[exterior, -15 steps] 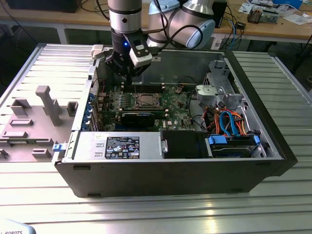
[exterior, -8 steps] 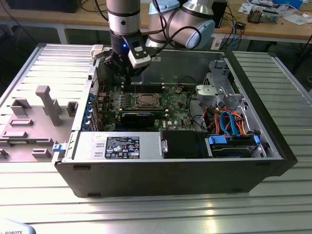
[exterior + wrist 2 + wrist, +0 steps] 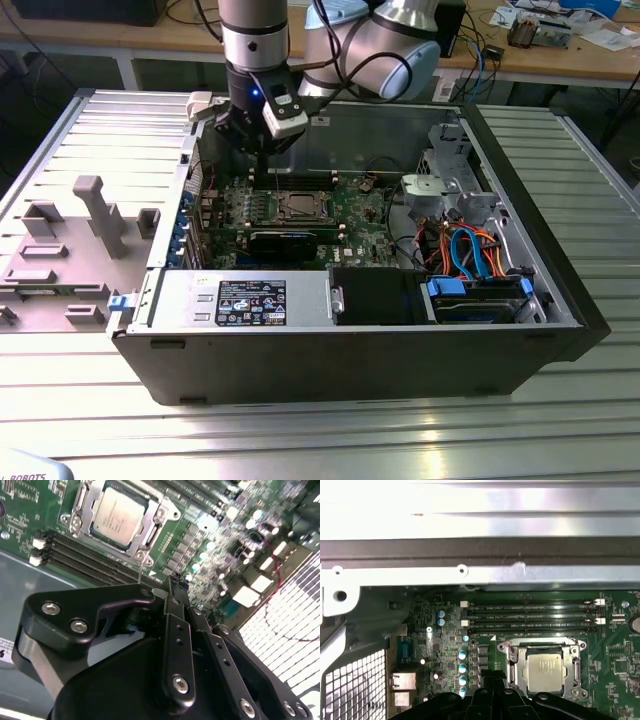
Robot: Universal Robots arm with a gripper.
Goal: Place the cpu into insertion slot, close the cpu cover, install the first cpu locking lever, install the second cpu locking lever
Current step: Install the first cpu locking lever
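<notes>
An open computer case [image 3: 350, 340] lies on a ribbed metal tabletop [image 3: 300, 430]. The cpu [image 3: 119, 515] sits in the insertion slot [image 3: 509, 652] on the green circuit board [image 3: 445, 645], with the cpu cover [image 3: 150, 535] closed around it. The gripper [image 3: 172, 587] hovers just beside the slot above the board, its jaws pressed together and holding nothing.

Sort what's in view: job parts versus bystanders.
Job: cpu seated in the insertion slot, cpu cover closed over it, end effector beside the socket.
Bystanders: memory slots, power supply, blue cables, grey fixture.
</notes>
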